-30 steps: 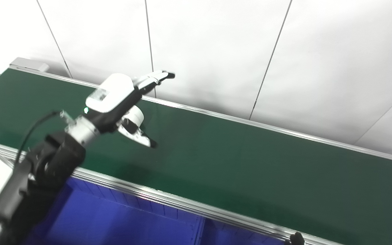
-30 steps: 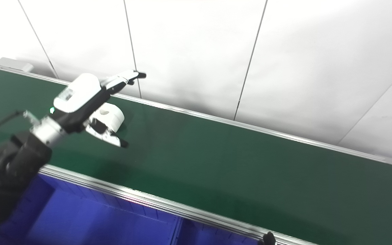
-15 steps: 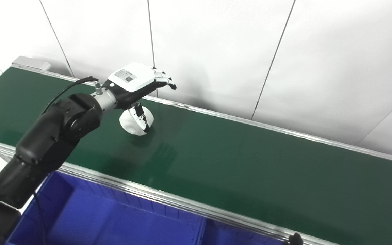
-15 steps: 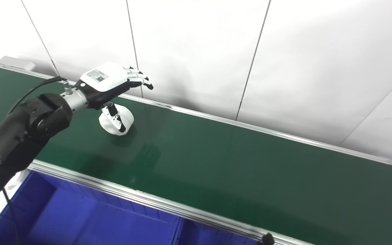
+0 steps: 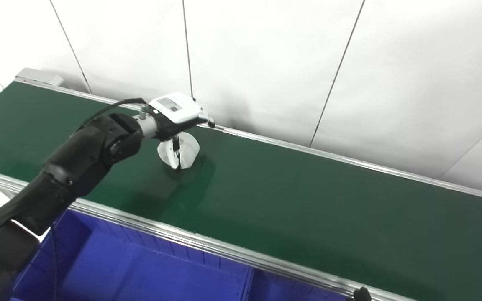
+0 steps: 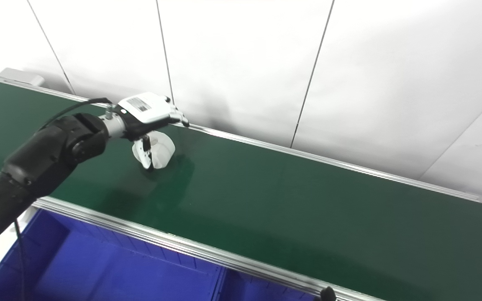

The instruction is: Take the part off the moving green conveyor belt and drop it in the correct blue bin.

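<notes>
White part (image 5: pixel 179 150) on the green conveyor belt (image 5: pixel 291 196), upper left of the frame. The left hand (image 5: pixel 177 115) arches over it, thumb against its near side, fingers curled behind, apparently closing to lift; a firm grip cannot be confirmed. Blue bin (image 5: pixel 140 271) waits at lower left; only the right hand's fingertips are in view.

- A factory-style sorting station or robot test lab.
- A long green conveyor belt (image 5: pixel 308 200) with metal side rails (image 5: pixel 207 244) runs across the space.
- Blue plastic bins (image 5: pixel 149 271) sit just below the belt's near edge.
- Plain white wall panels (image 5: pixel 266 62) stand behind it.
</notes>
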`<state>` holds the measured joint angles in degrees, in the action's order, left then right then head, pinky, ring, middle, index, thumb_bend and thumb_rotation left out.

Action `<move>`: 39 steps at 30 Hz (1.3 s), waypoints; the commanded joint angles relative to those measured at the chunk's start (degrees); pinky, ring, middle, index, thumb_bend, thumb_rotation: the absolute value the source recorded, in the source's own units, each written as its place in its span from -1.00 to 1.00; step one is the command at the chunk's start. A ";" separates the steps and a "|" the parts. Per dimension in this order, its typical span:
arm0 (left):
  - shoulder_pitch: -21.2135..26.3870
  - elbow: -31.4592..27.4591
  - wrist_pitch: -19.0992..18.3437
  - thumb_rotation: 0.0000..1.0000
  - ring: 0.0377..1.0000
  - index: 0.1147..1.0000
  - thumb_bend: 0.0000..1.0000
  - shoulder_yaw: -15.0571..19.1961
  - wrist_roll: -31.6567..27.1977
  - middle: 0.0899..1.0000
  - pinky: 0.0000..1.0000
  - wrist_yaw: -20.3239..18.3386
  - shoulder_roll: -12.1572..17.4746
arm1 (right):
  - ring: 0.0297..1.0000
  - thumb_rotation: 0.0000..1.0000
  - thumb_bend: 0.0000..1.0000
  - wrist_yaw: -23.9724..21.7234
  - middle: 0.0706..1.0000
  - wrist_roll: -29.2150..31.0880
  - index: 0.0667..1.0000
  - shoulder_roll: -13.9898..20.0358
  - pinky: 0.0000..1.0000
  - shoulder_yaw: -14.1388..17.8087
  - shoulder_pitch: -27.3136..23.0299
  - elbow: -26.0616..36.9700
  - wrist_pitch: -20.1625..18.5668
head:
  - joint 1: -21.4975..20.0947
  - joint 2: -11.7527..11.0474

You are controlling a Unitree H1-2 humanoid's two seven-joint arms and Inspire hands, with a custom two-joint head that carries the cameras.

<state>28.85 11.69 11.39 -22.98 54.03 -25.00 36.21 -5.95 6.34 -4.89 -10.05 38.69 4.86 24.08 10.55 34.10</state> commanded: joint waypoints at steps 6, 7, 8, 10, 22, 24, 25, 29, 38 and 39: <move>0.68 1.92 0.93 -0.80 0.49 0.44 1.00 -0.56 1.43 0.53 0.43 6.72 -1.26 | 1.00 1.00 0.19 -0.59 1.00 0.37 1.00 -0.66 1.00 -0.11 0.82 1.66 2.75 | -0.09 0.63; 0.33 2.37 1.05 -0.92 0.33 0.33 1.00 -0.83 2.09 0.40 0.22 8.30 -1.61 | 1.00 1.00 0.18 -0.60 1.00 0.36 1.00 -0.62 1.00 -0.10 0.83 1.70 2.73 | -0.09 0.63; 0.08 3.19 1.58 -0.96 0.23 0.27 0.93 -1.47 3.49 0.33 0.11 10.73 -1.83 | 1.00 1.00 0.18 -0.39 1.00 0.25 1.00 -0.67 1.00 -0.06 0.86 1.68 2.75 | -0.03 0.65; -0.30 4.45 2.28 -1.00 -0.01 0.12 0.44 -2.48 5.29 0.04 -0.09 14.27 -2.16 | 0.98 1.00 0.20 0.08 1.00 0.14 1.00 -0.83 1.00 -0.04 0.98 1.81 2.64 | 0.08 0.84; -0.17 5.89 2.31 -1.00 -0.28 -0.11 0.00 -4.00 9.23 -0.16 -0.40 23.38 -2.91 | 0.97 1.00 0.24 0.49 1.00 -0.36 1.00 -0.69 1.00 -0.26 0.91 1.98 2.52 | 0.05 1.20; -0.02 5.68 2.38 -1.00 -0.30 -0.09 0.00 -4.09 10.19 -0.19 -0.40 24.31 -2.86 | 0.97 1.00 0.25 0.45 1.00 -0.46 1.00 -0.75 1.00 -0.24 0.87 1.91 2.62 | -0.09 1.36; 0.03 5.50 2.37 -1.00 -0.31 -0.08 0.00 -4.10 10.44 -0.20 -0.37 24.34 -2.85 | 0.97 1.00 0.26 0.47 1.00 -0.39 1.00 -0.78 1.00 -0.28 0.91 1.93 2.57 | -0.08 1.37; 0.02 4.77 2.59 -1.00 -0.30 -0.06 0.00 -3.89 10.38 -0.20 -0.30 23.91 -2.85 | 0.97 1.00 0.30 0.48 1.00 -0.46 1.00 -0.79 1.00 -0.44 0.90 1.90 2.52 | -0.09 1.33; -1.46 -5.83 3.94 -1.00 -0.33 -0.08 0.00 -1.50 4.93 -0.23 -0.42 18.59 -1.79 | 0.96 1.00 0.35 0.18 1.00 -0.18 1.00 -0.17 1.00 -0.67 1.03 2.37 2.30 | 1.47 2.33; -1.95 -8.69 3.37 -1.00 -0.33 -0.08 0.00 -0.74 3.68 -0.23 -0.41 16.79 -1.75 | 0.96 1.00 0.35 0.17 1.00 0.04 1.00 0.00 1.00 -0.64 1.04 2.76 2.11 | 2.66 3.01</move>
<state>25.75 7.09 15.07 -25.72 59.80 -7.60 32.71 -5.43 5.85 -4.97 -10.39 38.88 5.18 24.08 13.26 37.17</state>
